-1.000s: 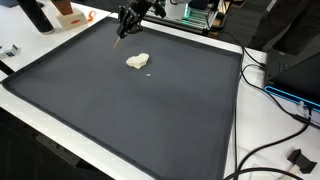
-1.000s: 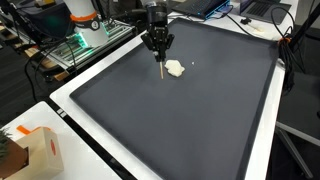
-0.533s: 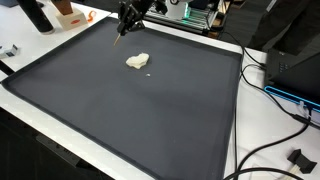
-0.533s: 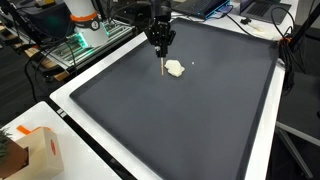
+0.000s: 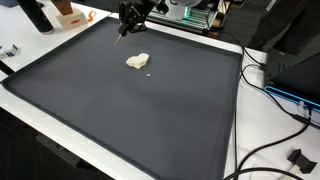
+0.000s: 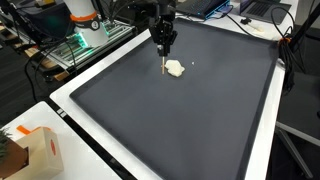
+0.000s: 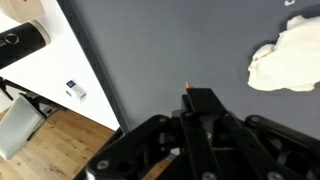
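Wrist view, one gripper (image 7: 198, 102) clenched on one thin stick (image 7: 188, 90) (orange-tipped), one white lump (image 7: 285, 60) nearby

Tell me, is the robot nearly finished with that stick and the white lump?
Done: the fingers are shut on the thin stick. In hand: the stick hangs tip-down over the black mat, close to the white lump but apart from it. Left: nothing touches the lump yet.
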Tool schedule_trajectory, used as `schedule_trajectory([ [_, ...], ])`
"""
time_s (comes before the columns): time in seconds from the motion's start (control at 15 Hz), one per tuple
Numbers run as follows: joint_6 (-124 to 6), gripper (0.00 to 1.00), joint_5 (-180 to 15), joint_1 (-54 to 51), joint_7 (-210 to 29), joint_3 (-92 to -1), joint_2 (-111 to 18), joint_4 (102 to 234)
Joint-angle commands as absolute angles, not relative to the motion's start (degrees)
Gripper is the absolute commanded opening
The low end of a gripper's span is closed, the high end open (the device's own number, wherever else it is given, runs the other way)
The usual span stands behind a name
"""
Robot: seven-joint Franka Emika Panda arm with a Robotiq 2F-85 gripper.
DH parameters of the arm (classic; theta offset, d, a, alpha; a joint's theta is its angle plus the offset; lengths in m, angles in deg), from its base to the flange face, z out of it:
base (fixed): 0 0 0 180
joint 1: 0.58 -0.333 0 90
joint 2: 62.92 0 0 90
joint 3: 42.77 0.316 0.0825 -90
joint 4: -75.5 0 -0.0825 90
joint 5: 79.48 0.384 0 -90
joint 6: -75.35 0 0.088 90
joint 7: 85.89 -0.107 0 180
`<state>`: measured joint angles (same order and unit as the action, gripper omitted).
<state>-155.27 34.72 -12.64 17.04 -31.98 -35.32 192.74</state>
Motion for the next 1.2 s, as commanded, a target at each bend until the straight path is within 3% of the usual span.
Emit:
schedule_trajectory([
  [0.0,-158.3,0.03,36.7,-10.7,22.1,-29.2,-32.7,189.5],
  [1.13,-161.6,0.03,37.8,-10.2,37.4,-25.9,-27.6,184.3],
])
